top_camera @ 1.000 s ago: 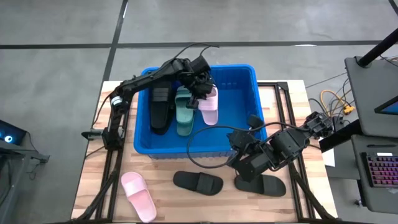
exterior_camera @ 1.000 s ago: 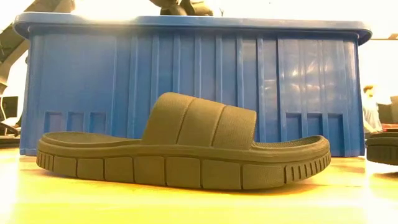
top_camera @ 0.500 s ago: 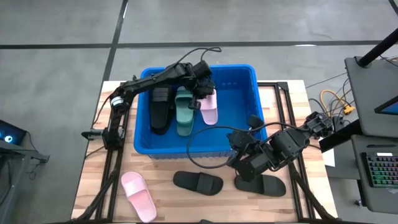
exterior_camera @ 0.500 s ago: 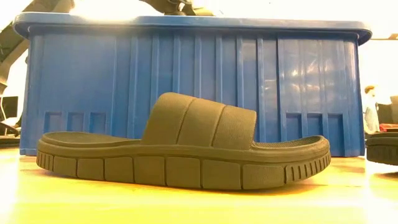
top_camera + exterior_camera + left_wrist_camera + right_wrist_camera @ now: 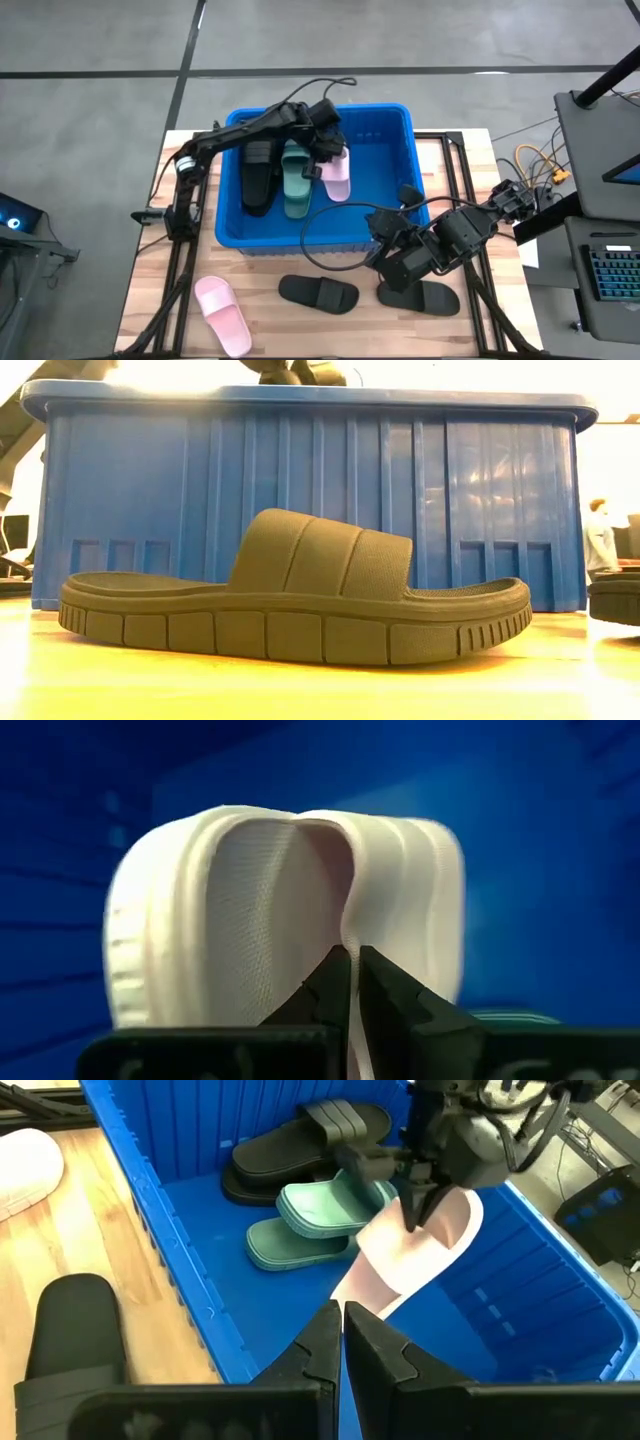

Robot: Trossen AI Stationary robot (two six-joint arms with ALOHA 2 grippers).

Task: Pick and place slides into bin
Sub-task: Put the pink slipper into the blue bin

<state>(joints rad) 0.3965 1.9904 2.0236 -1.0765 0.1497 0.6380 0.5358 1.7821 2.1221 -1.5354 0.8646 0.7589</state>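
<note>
The blue bin (image 5: 385, 160) stands mid-table; it also shows in the low view (image 5: 420, 500). A black slide (image 5: 258, 172) and a green slide (image 5: 296, 182) lie on its floor. My left gripper (image 5: 322, 150) is inside the bin, shut on a light pink slide (image 5: 338, 178). My right gripper (image 5: 392, 272) is shut and empty, above the bin's inside by the near wall. Under my right arm a black slide (image 5: 425, 296) lies on the table. Another black slide (image 5: 318, 293) and a pink slide (image 5: 222, 315) lie on their soles near the front edge. My left gripper pinches the pink slide's strap at its edge (image 5: 350, 932) between its two fingers. The fingers (image 5: 412, 1215) come from above, pointing down. The slide hangs tilted below them, its lower end (image 5: 365, 1295) close to the bin floor; whether it touches, I cannot tell.
The bin's right half (image 5: 385, 190) is bare floor. No wall stands between my right gripper and the slides inside. In the low view a black slide (image 5: 300, 600) lies in front of the bin. Cables and equipment (image 5: 540, 165) sit beyond the table's right edge.
My left arm has gone down a little inside the bin, still shut on the pink slide, which stays in about the same place.
</note>
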